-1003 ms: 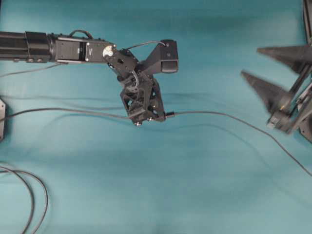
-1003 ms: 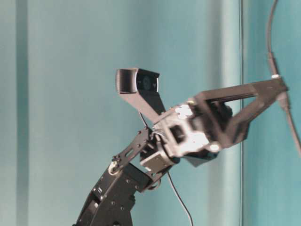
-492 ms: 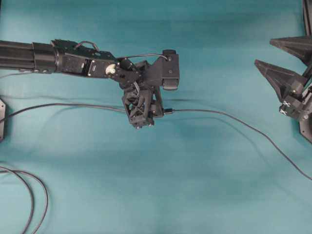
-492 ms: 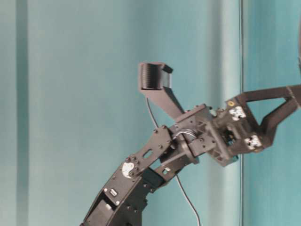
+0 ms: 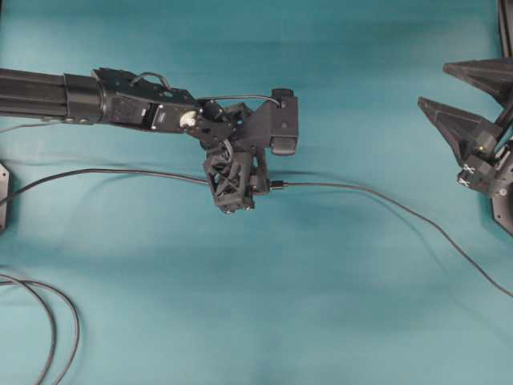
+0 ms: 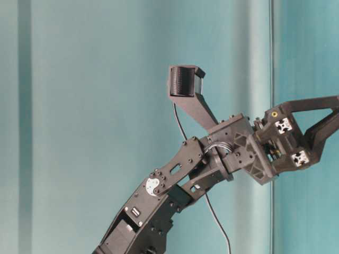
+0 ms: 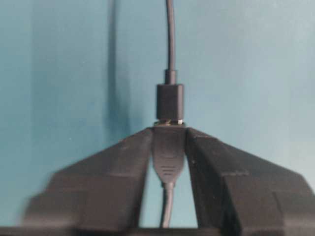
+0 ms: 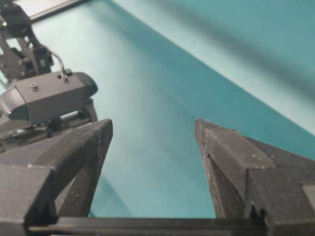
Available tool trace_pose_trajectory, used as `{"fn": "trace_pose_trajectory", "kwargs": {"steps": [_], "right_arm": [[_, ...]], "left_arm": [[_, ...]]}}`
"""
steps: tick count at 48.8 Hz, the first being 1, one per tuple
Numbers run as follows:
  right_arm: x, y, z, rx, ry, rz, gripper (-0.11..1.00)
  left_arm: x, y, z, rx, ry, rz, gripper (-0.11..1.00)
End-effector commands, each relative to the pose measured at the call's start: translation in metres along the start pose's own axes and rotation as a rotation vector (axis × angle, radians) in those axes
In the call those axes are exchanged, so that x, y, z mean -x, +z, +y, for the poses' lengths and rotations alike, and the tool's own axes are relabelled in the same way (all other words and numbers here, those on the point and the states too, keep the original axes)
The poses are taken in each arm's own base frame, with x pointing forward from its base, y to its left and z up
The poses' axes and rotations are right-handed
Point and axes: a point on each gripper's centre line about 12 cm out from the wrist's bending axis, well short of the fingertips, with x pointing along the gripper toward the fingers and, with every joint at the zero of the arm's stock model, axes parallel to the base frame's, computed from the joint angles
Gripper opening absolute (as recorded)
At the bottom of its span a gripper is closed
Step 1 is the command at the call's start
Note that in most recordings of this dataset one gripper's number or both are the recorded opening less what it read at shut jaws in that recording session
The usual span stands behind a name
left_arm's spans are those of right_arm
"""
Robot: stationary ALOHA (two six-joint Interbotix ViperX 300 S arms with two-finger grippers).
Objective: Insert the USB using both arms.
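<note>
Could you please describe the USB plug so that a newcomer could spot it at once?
Find the left gripper at the middle of the teal table. The USB sits just past its fingertips, a short dark housing ending a thin cable running right, joined to the socket between the fingers. Only it shows a silvery metal rim; the looped cable lies apart.

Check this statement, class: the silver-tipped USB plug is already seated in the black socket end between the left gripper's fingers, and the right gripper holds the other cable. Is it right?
One part is wrong. The right gripper holds nothing: the right wrist view shows its jaws wide apart over bare teal cloth. The rest stands: in the left wrist view the USB plug sits in the black socket end between the left gripper's fingers.
</note>
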Motion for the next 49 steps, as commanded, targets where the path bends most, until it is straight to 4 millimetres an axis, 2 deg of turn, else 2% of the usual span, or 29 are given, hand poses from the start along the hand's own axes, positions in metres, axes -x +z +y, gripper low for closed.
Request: {"fn": "trace_pose_trajectory", "kwargs": {"steps": [1,7,10,15,23,30,39,49], "right_arm": [[0.0,0.004,0.002,-0.01,0.009,-0.005,0.73],[0.001,0.005,0.003,-0.013,0.012,-0.006,0.73],[0.001,0.005,0.003,-0.013,0.012,-0.006,0.73],[0.001,0.005,0.005,-0.013,0.028,-0.004,0.73],[-0.004,0.001,0.006,0.021,0.061,0.006,0.73],[-0.012,0.002,0.004,0.092,0.094,0.012,0.74],[-0.018,-0.001,-0.009,0.093,0.139,0.02,0.74],[-0.017,-0.01,-0.031,0.055,0.144,0.017,0.74]], "left_arm": [[0.007,0.011,-0.002,0.002,0.006,-0.035,0.37],[0.009,0.013,-0.003,0.004,0.005,-0.04,0.73],[0.012,0.014,-0.006,-0.001,0.002,-0.044,0.84],[0.025,0.019,-0.011,-0.015,0.0,-0.065,0.81],[0.074,0.023,-0.021,-0.037,0.032,-0.173,0.81],[0.11,0.013,-0.033,-0.056,0.073,-0.272,0.81],[0.143,-0.003,-0.051,-0.075,0.109,-0.393,0.8],[0.185,-0.018,-0.05,-0.063,0.212,-0.595,0.8]]}}
